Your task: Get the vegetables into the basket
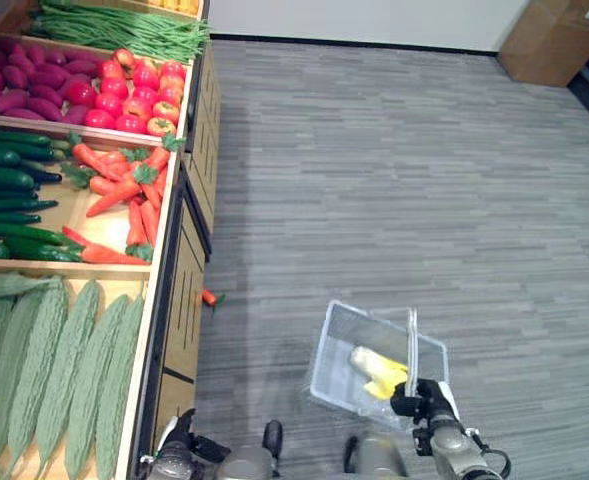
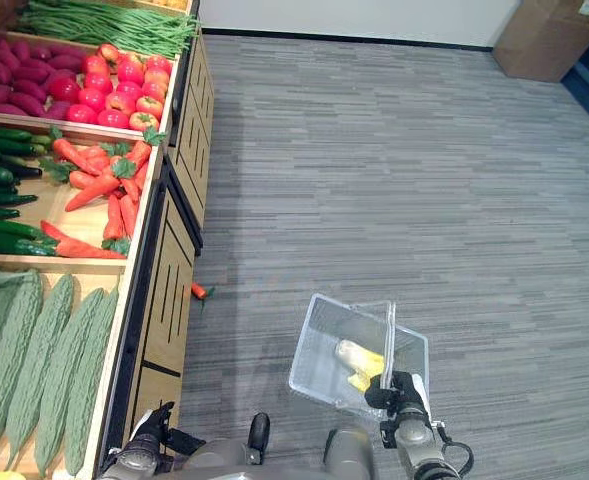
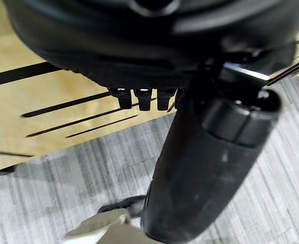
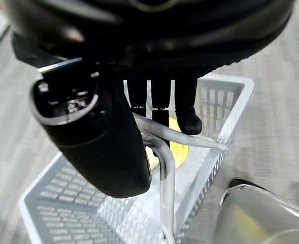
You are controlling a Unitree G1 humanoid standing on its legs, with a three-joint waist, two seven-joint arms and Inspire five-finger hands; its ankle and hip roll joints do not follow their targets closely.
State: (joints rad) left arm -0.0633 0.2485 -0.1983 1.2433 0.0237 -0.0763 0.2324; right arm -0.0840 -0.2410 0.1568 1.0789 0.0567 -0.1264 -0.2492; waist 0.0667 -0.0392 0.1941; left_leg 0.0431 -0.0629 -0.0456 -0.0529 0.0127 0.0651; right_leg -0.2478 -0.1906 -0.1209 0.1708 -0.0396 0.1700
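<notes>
A clear plastic basket [image 1: 346,350] hangs low over the grey floor at the lower right. My right hand [image 1: 421,398] is shut on its handle [image 4: 165,168], fingers [image 4: 191,109] curled over the bar. A white and yellow vegetable [image 1: 378,371], seemingly napa cabbage, lies inside it [image 4: 178,148]. My left hand [image 1: 174,446] hangs relaxed and holds nothing, beside the wooden shelf front [image 3: 47,122] at the lower left. Carrots [image 1: 124,190] fill part of one shelf bin. One small carrot [image 1: 209,297] lies on the floor by the shelf base.
The shelf along the left also holds cucumbers [image 1: 4,200], tomatoes [image 1: 134,95], purple sweet potatoes [image 1: 24,85], green beans [image 1: 114,30] and bitter gourds [image 1: 54,370]. A cardboard box [image 1: 554,40] stands at the far right. Open grey floor [image 1: 394,180] lies ahead.
</notes>
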